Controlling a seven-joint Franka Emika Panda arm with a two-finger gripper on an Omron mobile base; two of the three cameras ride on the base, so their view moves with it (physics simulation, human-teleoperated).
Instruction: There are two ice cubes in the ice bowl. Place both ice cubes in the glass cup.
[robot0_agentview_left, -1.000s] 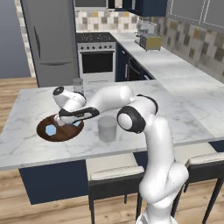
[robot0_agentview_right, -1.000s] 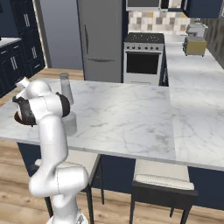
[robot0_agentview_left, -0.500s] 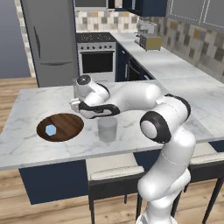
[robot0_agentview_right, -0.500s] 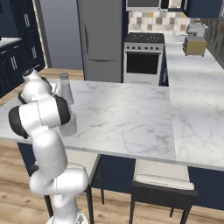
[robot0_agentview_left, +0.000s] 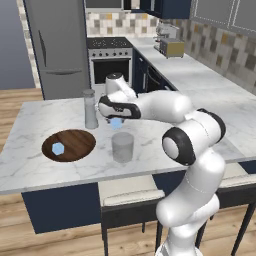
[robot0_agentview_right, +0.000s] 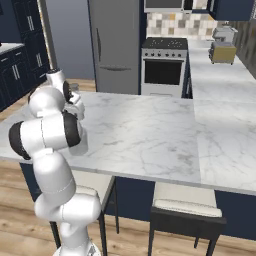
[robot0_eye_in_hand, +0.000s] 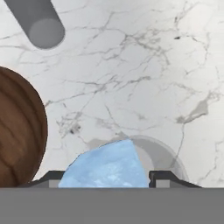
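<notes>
the hand hangs above the marble tabletop, clenched on one ice cube, a pale-blue faceted chunk pinched between the two dark fingertips. in the hand view this cube sits squarely between the tips, and the round rim of the glass cup shows beneath and just behind it, so the cube is held over the cup but is not inside it.

in the left base view the glass cup stands upright on the tabletop, near the front edge, directly below the hand and clear of it. to the cup's left lies the ice bowl, a wide, shallow dark-brown wooden dish resting flat on the marble, near the cup but not touching it. the second ice cube lies inside the bowl, toward its left side. in the hand view a curved piece of the bowl shows at the left edge.

a tall grey capped bottle stands upright farther back on the tabletop, behind the bowl's right edge and just left of the hand; its lower part appears at the upper left of the hand view.

in the right base view the arm's white body hides the hand and most of the cup.
</notes>
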